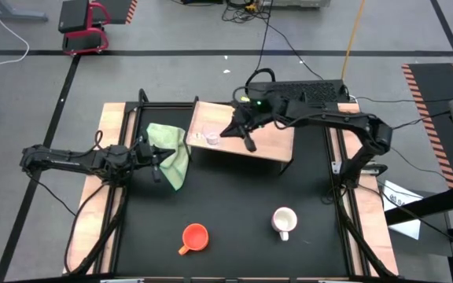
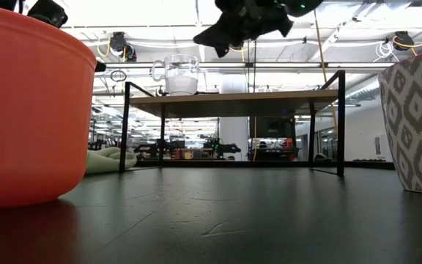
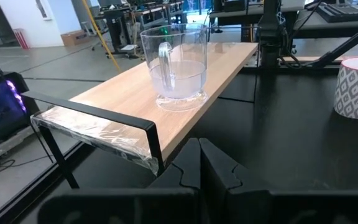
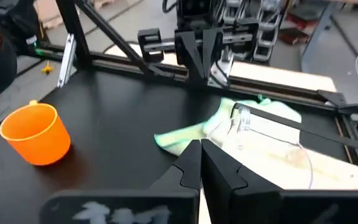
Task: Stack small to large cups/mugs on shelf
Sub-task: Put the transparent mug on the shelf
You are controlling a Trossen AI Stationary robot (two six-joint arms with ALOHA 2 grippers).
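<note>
On the wooden shelf (image 1: 242, 140) stands the clear glass cup (image 1: 210, 138); right gripper (image 1: 237, 131) hovers beside it, fingers together, empty; left gripper (image 1: 157, 156), likewise closed, waits over the green cloth (image 1: 171, 149) beside the shelf

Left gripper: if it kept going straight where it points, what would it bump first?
Probably the shelf: the left gripper, fingers shut, points at its near end, with the glass cup standing just beyond. It may be aimed slightly under the board.
</note>
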